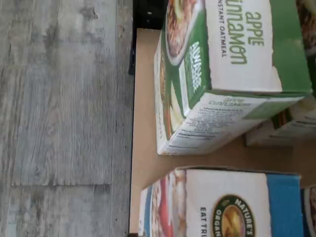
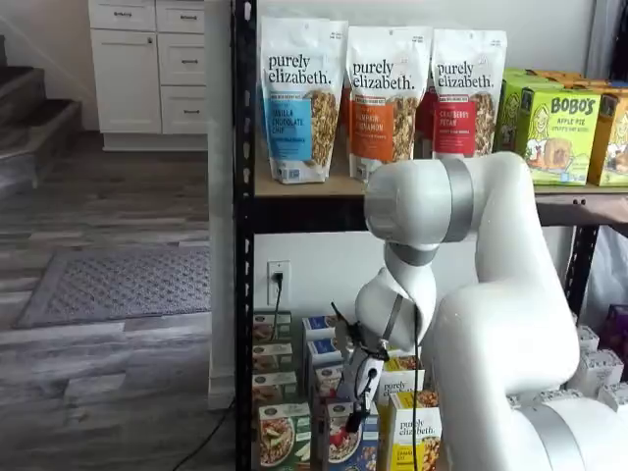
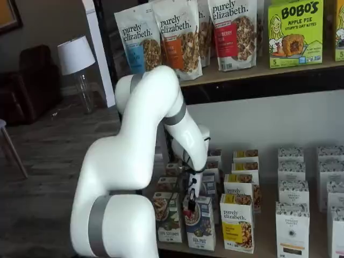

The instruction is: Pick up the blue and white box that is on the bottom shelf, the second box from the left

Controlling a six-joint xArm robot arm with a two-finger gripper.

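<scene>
The blue and white box (image 3: 201, 232) stands upright at the front of the bottom shelf (image 3: 266, 248), between a green-and-white carton (image 3: 167, 219) and a yellow "purely elizabeth" carton (image 3: 237, 228). It also shows in a shelf view (image 2: 341, 446) and in the wrist view (image 1: 232, 205), where its white top and blue side fill one edge. My gripper (image 3: 191, 200) hangs just above the box's top front edge; it also shows in a shelf view (image 2: 357, 404). Its black fingers appear side-on, so no gap can be made out. Nothing is held.
The green apple cinnamon carton (image 1: 232, 64) sits close beside the box in the wrist view, with a strip of tan shelf board (image 1: 148, 163) between them. More cartons (image 3: 293, 215) stand in rows behind and to the right. Granola bags (image 2: 378, 98) stand on the tier above.
</scene>
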